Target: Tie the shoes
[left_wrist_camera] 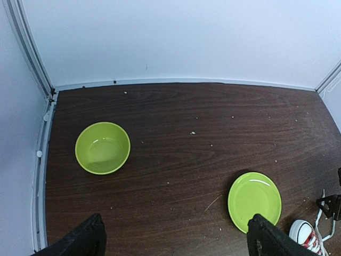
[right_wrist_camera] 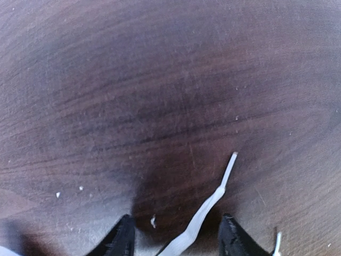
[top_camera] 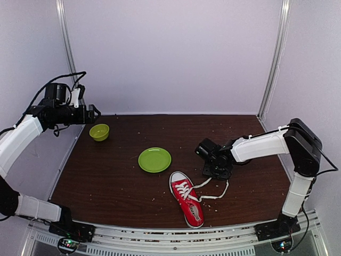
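Note:
The red sneaker (top_camera: 187, 200) with white sole lies on the dark table (top_camera: 106, 181) near the front, toe toward the back. Its white laces (top_camera: 216, 193) trail loose to the right. My right gripper (top_camera: 216, 169) is low over the table just beyond the lace ends. In the right wrist view it is open (right_wrist_camera: 177, 240), with a lace end (right_wrist_camera: 212, 201) lying on the wood between the fingers (right_wrist_camera: 123, 239), ungripped. My left gripper (top_camera: 96, 113) is raised at the back left, open and empty (left_wrist_camera: 173, 242). The shoe's toe cap (left_wrist_camera: 302, 233) shows at that view's bottom right.
A green bowl (top_camera: 99, 132) sits at the back left, also in the left wrist view (left_wrist_camera: 103, 148). A green plate (top_camera: 154, 159) lies mid-table, just behind the shoe (left_wrist_camera: 254, 200). White walls enclose the back and sides. Small crumbs dot the wood.

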Motion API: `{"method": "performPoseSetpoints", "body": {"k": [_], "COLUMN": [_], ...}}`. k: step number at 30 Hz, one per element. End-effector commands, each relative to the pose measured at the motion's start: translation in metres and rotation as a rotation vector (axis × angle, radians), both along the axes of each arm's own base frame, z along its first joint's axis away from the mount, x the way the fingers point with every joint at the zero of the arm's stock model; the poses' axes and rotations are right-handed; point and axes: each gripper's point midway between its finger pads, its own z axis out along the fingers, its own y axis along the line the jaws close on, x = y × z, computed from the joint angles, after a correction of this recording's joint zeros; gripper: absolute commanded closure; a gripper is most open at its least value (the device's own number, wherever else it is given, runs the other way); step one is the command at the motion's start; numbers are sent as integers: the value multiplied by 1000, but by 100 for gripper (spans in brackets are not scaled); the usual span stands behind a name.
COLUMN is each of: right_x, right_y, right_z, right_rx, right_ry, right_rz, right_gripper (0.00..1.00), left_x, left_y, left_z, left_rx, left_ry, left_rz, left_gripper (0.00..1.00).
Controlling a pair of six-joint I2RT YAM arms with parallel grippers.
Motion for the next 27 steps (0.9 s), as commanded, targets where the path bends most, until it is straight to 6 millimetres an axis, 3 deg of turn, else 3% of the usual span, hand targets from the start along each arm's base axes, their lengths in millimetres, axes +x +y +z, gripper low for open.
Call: {"method": "performPoseSetpoints", "body": {"k": [1,4,6,9,12,14,18,22,27], "right_x": [3,4,5,6,10,14,20,19,5], "right_y": [-4,-1,1,3,6,9,22,40,67], "right_z": [-10,-11,-11,-6,12,33,89,159,213], "right_rx": [-15,4,21,44,74,106,205,309,409], "right_ry": [-7,-10,-15,-29,-69,-113,-219,-350,-422], "right_rz": [-31,-34,-35,-36,-28,-17,39,136,245], "right_gripper": [51,56,68,97,100,100,100,100,100], "left_x": [0,0,0,-2,-7,-14,-38,-67,-109], "left_y": [0,-1,-1,-2,-10,-26,-86,-176,-284], "left_z": [8,8,7,9,12,14,14,9,-3], "left_rx": [-10,-14,-17,-7,34,47,-32,-141,-215], "left_ry": [-30,-28,-25,-35,-54,-64,-113,-191,-216], "left_rz": [-5,-6,-7,-4,-12,-43,-171,-369,-652], "left_gripper": [6,6,6,7,7,8,10,10,10]}}
